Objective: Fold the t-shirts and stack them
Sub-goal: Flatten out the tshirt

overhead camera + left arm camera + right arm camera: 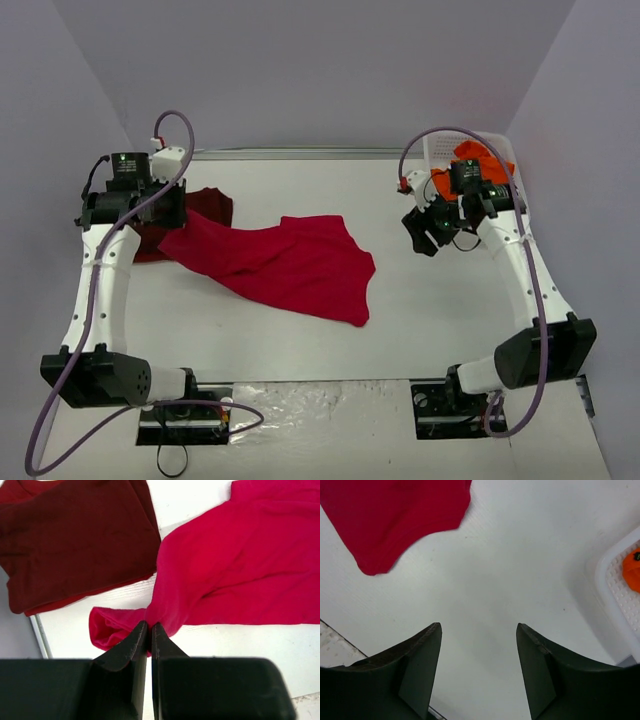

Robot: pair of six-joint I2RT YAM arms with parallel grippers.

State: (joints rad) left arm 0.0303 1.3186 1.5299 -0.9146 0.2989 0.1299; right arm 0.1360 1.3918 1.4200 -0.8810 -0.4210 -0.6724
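A bright red t-shirt (290,265) lies spread and rumpled across the table's middle. My left gripper (172,218) is shut on its left edge; in the left wrist view the fingertips pinch a bunched fold of the red t-shirt (220,565) at the gripper (150,626). A dark maroon t-shirt (205,208) lies folded at the far left, also in the left wrist view (75,535). An orange t-shirt (476,162) sits in the white basket (440,150). My right gripper (420,232) is open and empty over bare table (479,627); the red shirt's corner (390,515) lies at upper left.
The white lattice basket (615,585) stands at the far right, behind my right arm. Grey walls enclose the table on the left, back and right. The table's left edge (39,635) runs close to my left gripper.
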